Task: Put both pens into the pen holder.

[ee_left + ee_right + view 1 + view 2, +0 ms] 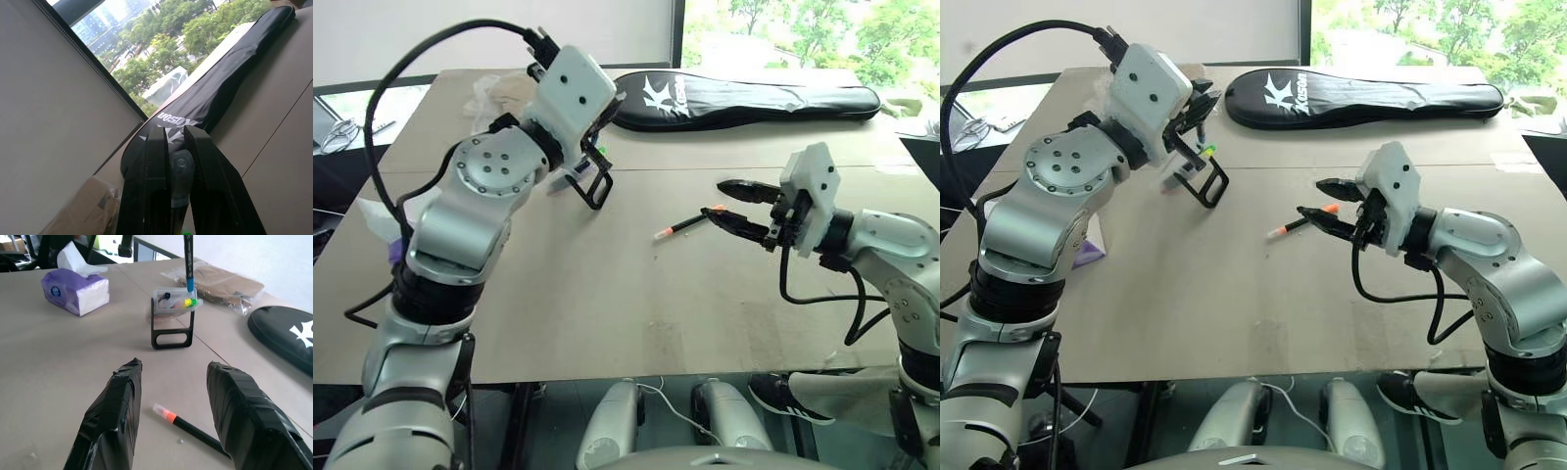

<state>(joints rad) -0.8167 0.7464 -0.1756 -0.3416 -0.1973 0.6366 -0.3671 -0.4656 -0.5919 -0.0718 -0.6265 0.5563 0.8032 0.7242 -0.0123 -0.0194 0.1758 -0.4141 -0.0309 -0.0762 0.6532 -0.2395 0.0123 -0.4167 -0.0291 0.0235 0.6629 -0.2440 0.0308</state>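
The pen holder (172,304), a small clear cup on a black wire frame, stands on the table at mid-left (589,180). Right above it hangs the pen with the blue end (188,265), blue end down. My left gripper (174,131) is shut on that pen's upper end. The black pen with the orange cap (683,227) lies flat on the table, to the right of the holder. My right gripper (715,199) hovers part open well above the table, with the pen (188,425) between and below the two fingers, untouched.
A long black racket bag (744,98) lies across the back of the table. A purple tissue pack (76,291) sits at the left, and a crinkled clear bag (220,284) behind the holder. A green-tipped pen (191,301) is in the holder.
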